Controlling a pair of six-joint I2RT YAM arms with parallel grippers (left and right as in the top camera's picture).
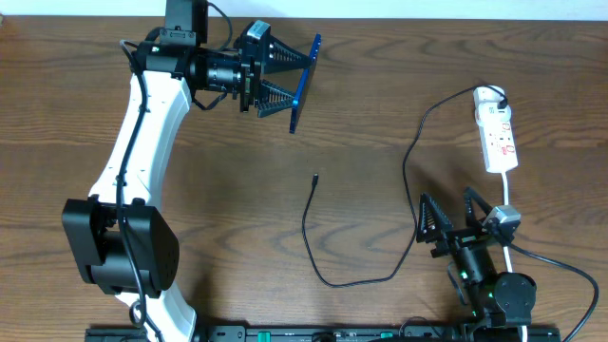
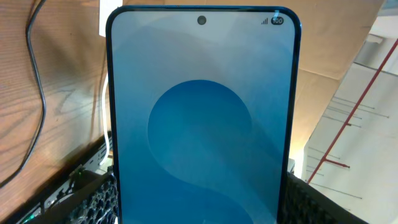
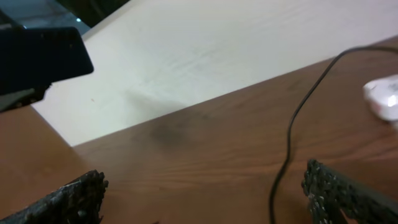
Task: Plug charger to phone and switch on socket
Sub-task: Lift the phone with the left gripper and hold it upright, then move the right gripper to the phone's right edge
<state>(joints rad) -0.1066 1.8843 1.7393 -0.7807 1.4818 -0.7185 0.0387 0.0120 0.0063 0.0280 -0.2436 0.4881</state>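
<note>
Blue glass fills my left wrist view, I report: the left fingers (image 1: 277, 95) are clamped on the phone (image 2: 199, 124) by its long dark edges, and their black lattice shows at both lower corners.

And the right side? asks my colleague.

The right fingers (image 1: 429, 224) stand wide apart over the desk (image 1: 218, 190), at lower right of the overhead frame, holding nothing.

Where does everything lie?

The phone is carried edge-on to the overhead camera, upper centre-left. The charger (image 1: 306, 228) loops across the middle of the desk. Its connector tip (image 1: 315, 177) lies near centre, well apart from both arms. The cable's far end runs up to the top of the socket (image 1: 496, 128) at upper right, above the right arm, and the socket's white cord (image 1: 506, 185) trails down from it.

How will they handle?

I judge the phone stiff, slick and breakable, so the edge grip suits it. The cable looks light and limp. I'd pinch it right behind the tip, or it will flop away from the port. The phone's port end is out of my view.

Anything readable?

Only signal bars and a small battery badge (image 2: 277, 20) at the upper right of the screen; no brand name shows. The red marks on the socket are too small to read.
</note>
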